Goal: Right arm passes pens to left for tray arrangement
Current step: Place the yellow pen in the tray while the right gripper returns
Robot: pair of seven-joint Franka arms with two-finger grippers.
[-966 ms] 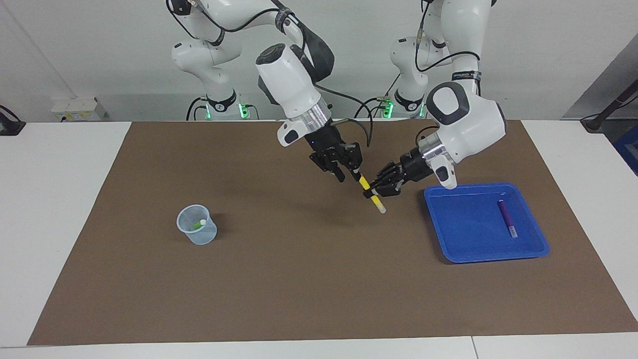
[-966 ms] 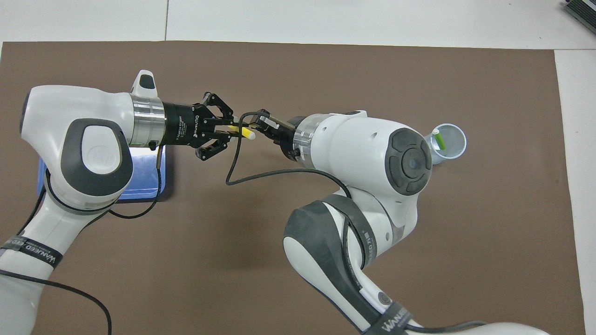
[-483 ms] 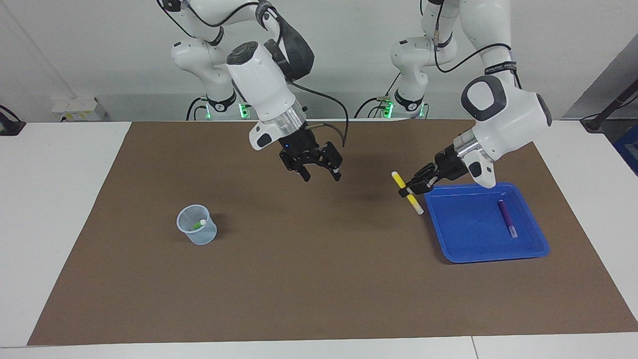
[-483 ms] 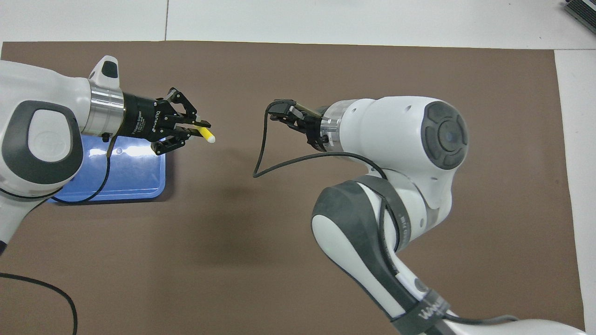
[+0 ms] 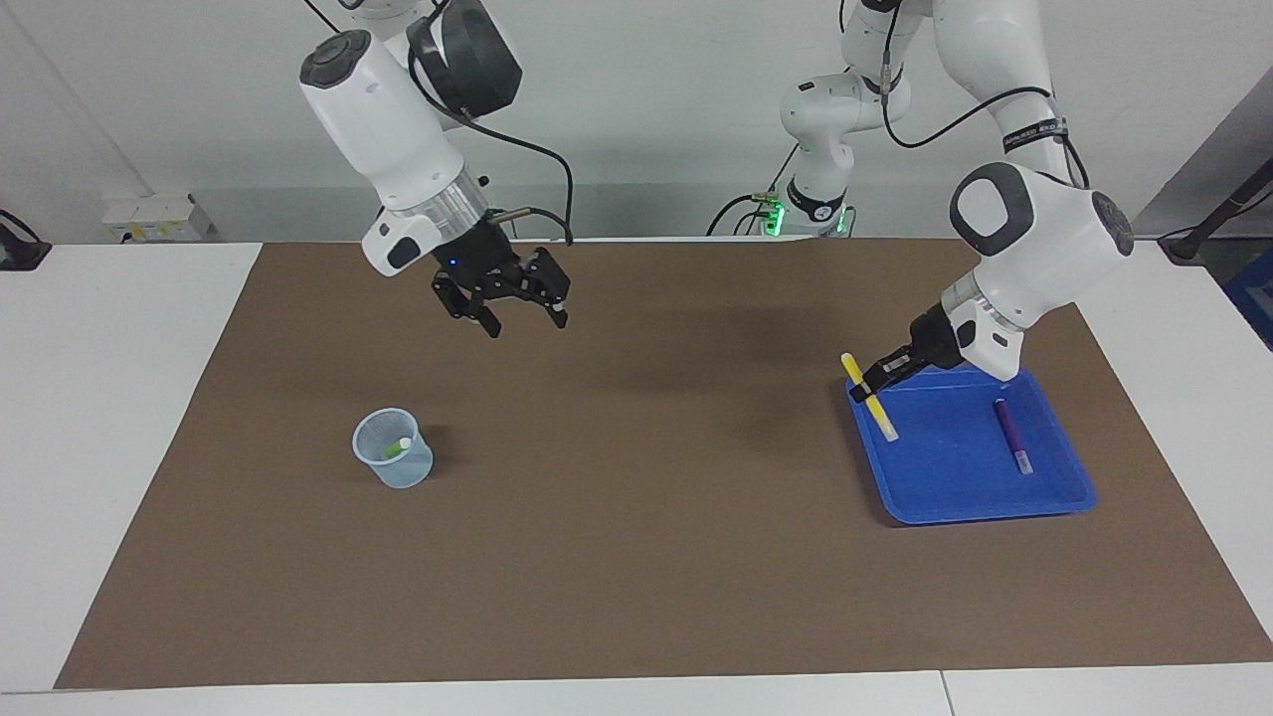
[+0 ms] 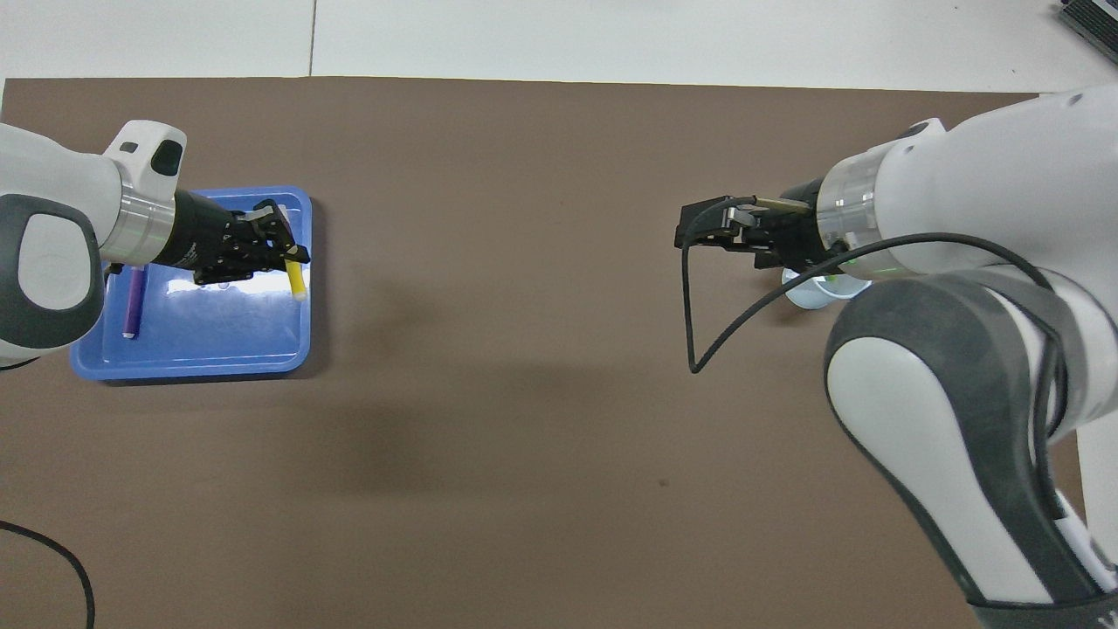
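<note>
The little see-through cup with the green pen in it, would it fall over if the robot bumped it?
Probably yes. The translucent cup looks thin and light, and narrows toward its base, so a nudge would likely slide or tip it. The green pen leaning inside may add a little tilt. It stands free on the mat, with nothing bracing it.

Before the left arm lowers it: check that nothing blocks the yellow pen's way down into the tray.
Nothing visible does. The left gripper holds the yellow pen over the blue tray's edge toward the right arm; the purple pen lies well to the side.
</note>
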